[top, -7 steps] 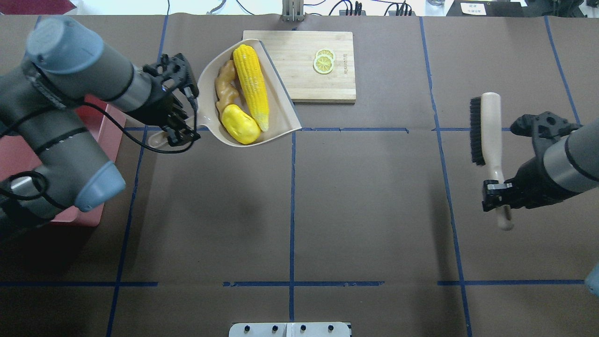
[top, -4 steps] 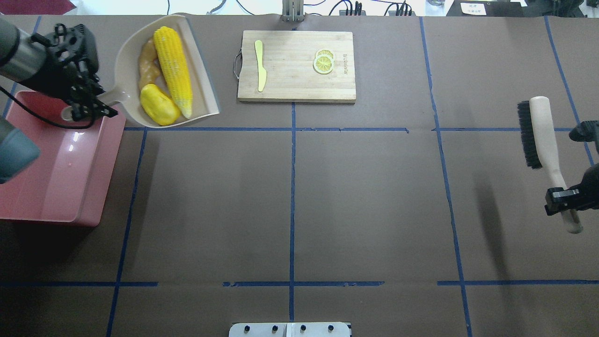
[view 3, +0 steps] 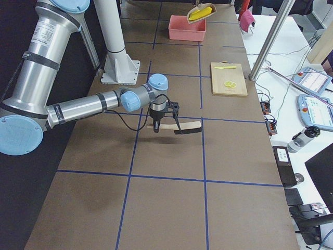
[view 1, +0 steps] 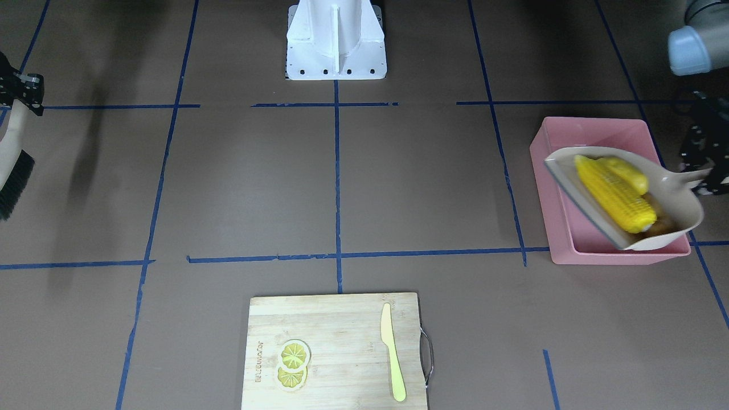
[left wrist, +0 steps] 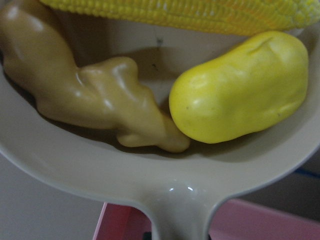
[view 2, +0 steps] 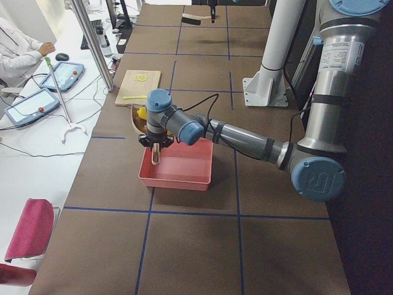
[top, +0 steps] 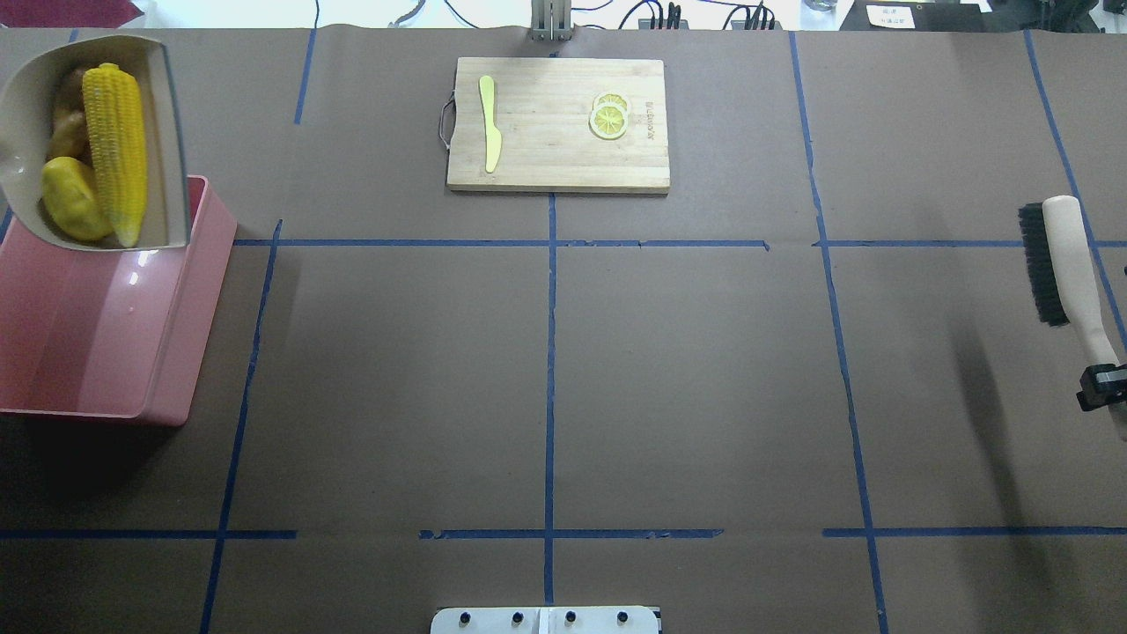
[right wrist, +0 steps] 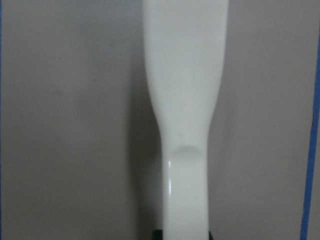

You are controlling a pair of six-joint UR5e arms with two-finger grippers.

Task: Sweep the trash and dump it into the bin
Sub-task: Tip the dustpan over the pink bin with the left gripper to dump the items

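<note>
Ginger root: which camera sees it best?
The left wrist-mounted view: the ginger root fills it close up, lying in the dustpan beside the potato. Overhead and front-facing views show only slivers past the corn; side views are too distant; the right wrist view misses it.

We see the beige dustpan [view 1: 680, 199] held over the pink bin [view 1: 541, 156], its open lip facing the view's left. Our left hand [view 1: 705, 171] is closed on its handle at the right edge, though that part is blurred. The corn cob [view 1: 612, 193] lies along the pan, the yellow potato-like lump [view 1: 627, 169] touching it on the far side. A tan bit of the ginger root [view 1: 660, 228] shows under the cob's lower end. At the left edge our right hand [view 1: 20, 91] grips the brush [view 1: 12, 165]. Well apart from the bin, a cutting board [view 1: 336, 324] on the desk [view 1: 410, 188] carries two lemon slices [view 1: 293, 364] and a pale knife [view 1: 393, 353].
</note>
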